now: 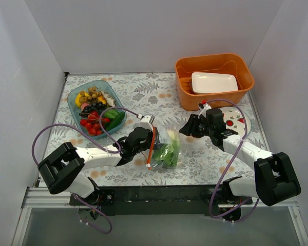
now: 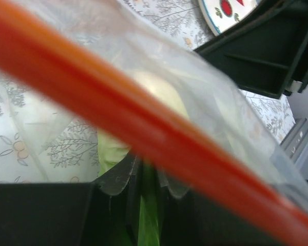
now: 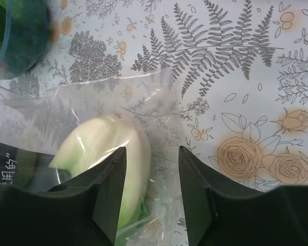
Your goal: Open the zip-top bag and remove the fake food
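Note:
The zip-top bag (image 1: 168, 147) lies mid-table, its red-orange zip strip (image 1: 151, 148) along its left edge. Inside shows the light-green lettuce (image 1: 167, 155); the cucumber and brown pieces cannot be made out. My left gripper (image 1: 150, 135) is shut on the bag's plastic at the zip edge. In the left wrist view (image 2: 143, 177) the zip strip (image 2: 143, 133) crosses just above the nearly closed fingers. My right gripper (image 1: 185, 129) is open at the bag's right side. In the right wrist view (image 3: 151, 164) its fingers straddle the bag (image 3: 159, 118), one over the lettuce (image 3: 100, 146).
A teal tray (image 1: 76, 92) of other toy foods stands at the back left, also in the right wrist view (image 3: 20, 41). An orange basket (image 1: 185, 95) holding a white dish (image 1: 214, 82) is at the back right. A patterned plate (image 1: 240, 123) lies under the right arm.

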Action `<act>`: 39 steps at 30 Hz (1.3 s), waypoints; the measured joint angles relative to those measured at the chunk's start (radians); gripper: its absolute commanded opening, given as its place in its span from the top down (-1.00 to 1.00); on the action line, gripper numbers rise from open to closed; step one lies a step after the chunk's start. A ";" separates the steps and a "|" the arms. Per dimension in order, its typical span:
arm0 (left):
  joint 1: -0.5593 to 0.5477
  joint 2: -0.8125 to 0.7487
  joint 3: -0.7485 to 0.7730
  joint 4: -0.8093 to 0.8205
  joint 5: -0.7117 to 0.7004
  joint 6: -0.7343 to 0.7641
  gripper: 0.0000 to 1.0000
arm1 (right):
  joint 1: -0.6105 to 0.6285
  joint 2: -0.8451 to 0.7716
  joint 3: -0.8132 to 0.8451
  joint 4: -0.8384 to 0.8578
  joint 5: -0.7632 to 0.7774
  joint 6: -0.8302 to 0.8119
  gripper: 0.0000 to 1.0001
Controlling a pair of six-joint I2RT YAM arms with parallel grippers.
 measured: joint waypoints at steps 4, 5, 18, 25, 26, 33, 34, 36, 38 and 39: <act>0.000 -0.008 0.000 0.026 0.061 0.040 1.00 | 0.000 0.000 -0.004 0.038 -0.030 0.011 -0.16; 0.000 -0.009 0.000 0.032 0.075 0.047 1.00 | 0.000 0.000 -0.008 0.050 -0.035 0.016 -0.18; 0.000 -0.010 0.000 0.032 0.221 0.120 1.00 | 0.000 -0.001 -0.032 0.043 0.035 0.056 -0.29; 0.000 -0.005 0.000 0.047 0.262 0.124 1.00 | -0.001 0.011 -0.035 0.025 0.066 0.086 0.30; 0.000 -0.004 0.000 0.051 0.267 0.124 1.00 | -0.001 0.017 -0.035 0.026 0.067 0.092 0.48; 0.000 -0.011 -0.003 0.058 0.282 0.118 1.00 | -0.001 0.036 -0.040 -0.002 0.105 0.127 0.97; 0.000 -0.020 -0.008 0.053 0.280 0.116 1.00 | -0.002 0.036 -0.040 -0.011 0.119 0.128 0.97; 0.000 -0.050 -0.023 0.036 0.269 0.110 1.00 | -0.004 0.036 -0.039 -0.031 0.146 0.127 0.97; 0.000 -0.097 -0.040 0.007 0.247 0.099 1.00 | -0.009 0.036 -0.032 -0.062 0.176 0.124 0.97; 0.000 -0.118 -0.047 -0.003 0.234 0.092 1.00 | -0.014 0.036 -0.029 -0.075 0.188 0.122 0.97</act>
